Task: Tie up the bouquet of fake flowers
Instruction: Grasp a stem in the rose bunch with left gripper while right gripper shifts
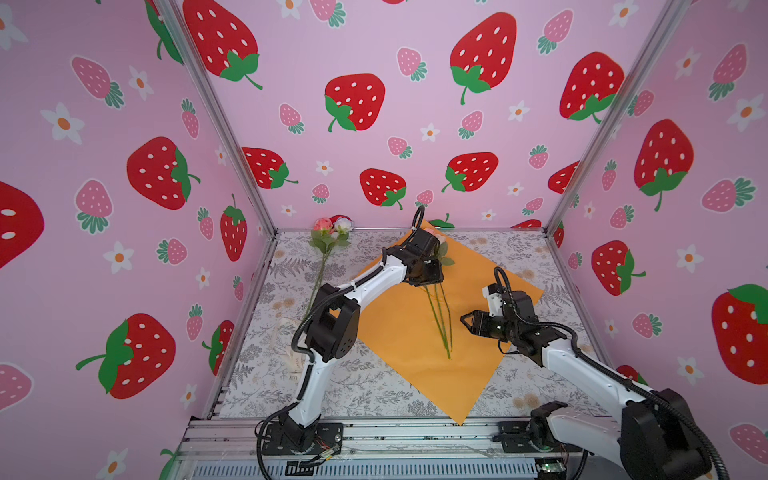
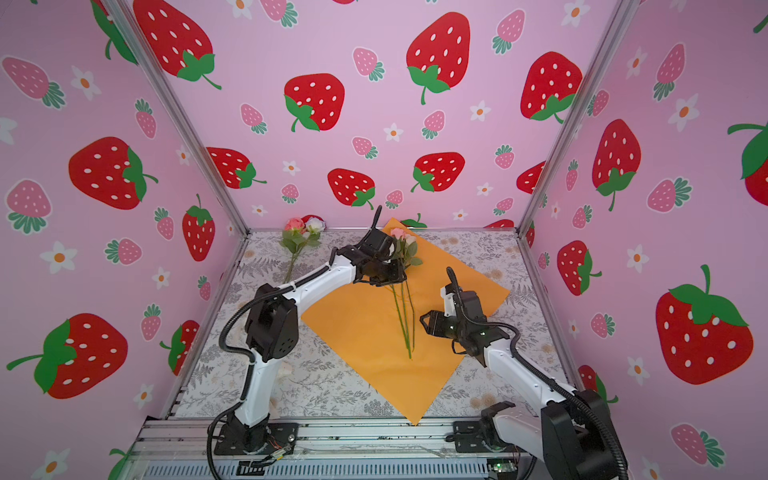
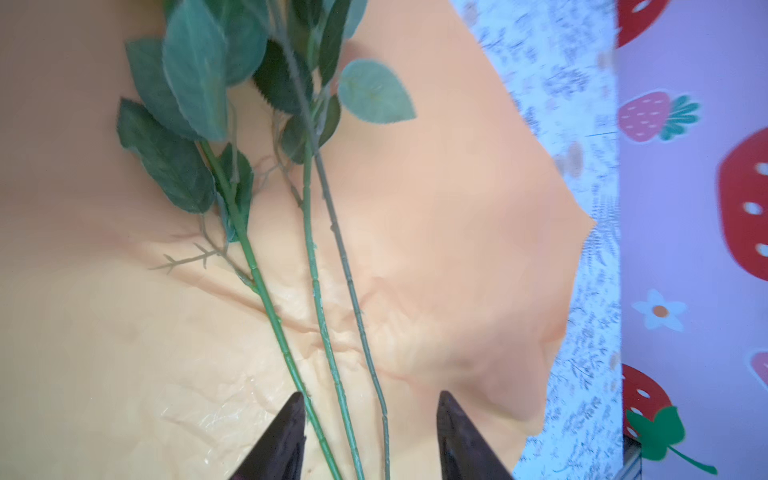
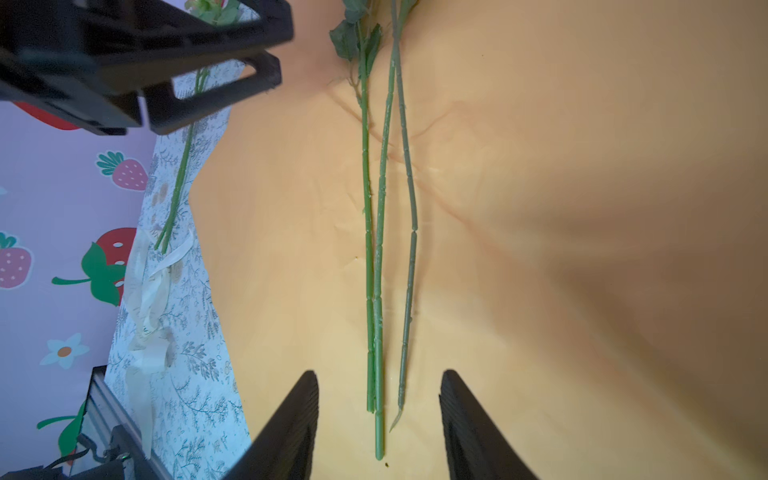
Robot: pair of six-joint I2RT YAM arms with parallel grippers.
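Top view, room: we are seeing pink strawberry walls [image 1: 374, 62] closing round a floral-print tabletop [image 1: 365, 386], with orange paper [image 1: 407, 345] lying across its centre.
Top view, flowers: the bouquet of fake flowers [image 1: 443, 328] is lying on the paper, centre frame; a second bunch [image 1: 330, 239] is resting upper left.
Left wrist: the left gripper [image 3: 370, 395] is standing released, stems running between its fingers [image 3: 286, 440].
Right wrist: the right gripper [image 4: 378, 372] is gaping, grasping nothing, at the stem ends; cream ribbon [image 4: 145, 299] is lying on the tabletop.

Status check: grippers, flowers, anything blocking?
Left gripper open over the stems, below the leaves. Right gripper open at stem ends. Stems loose on orange paper, untied; second bunch and ribbon off the paper. Nothing blocking.
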